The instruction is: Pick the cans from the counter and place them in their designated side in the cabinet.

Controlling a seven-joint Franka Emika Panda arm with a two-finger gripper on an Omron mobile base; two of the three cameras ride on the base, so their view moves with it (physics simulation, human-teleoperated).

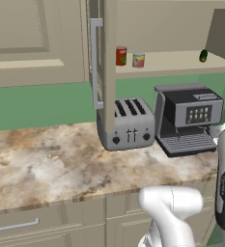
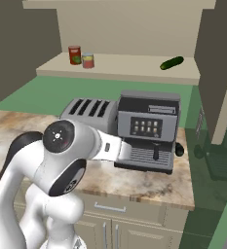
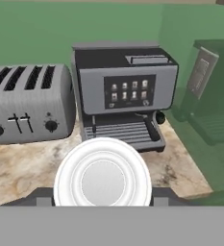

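Note:
In the hand view a can [image 3: 103,175] shows lid-on as a round white top, close to the camera. My gripper [image 3: 103,196] is shut on it, with a dark finger tip on each side. Its side bands are hidden. It hangs over the marbled counter [image 3: 17,168] in front of the coffee machine. A second short can [image 1: 138,60] [image 2: 88,60], with yellow and red bands, stands on the left part of the open cabinet's shelf [image 1: 172,65] [image 2: 129,68]. The cabinet door [image 1: 95,62] with the grey bar handle stands open.
A taller red can [image 1: 121,55] [image 2: 75,54] stands next to the banded can. A small dark green object [image 1: 203,56] [image 2: 171,62] lies at the shelf's right. A grey toaster [image 1: 127,124] [image 3: 29,103] and a coffee machine [image 1: 189,118] [image 2: 149,129] [image 3: 125,91] sit on the counter [image 1: 46,159].

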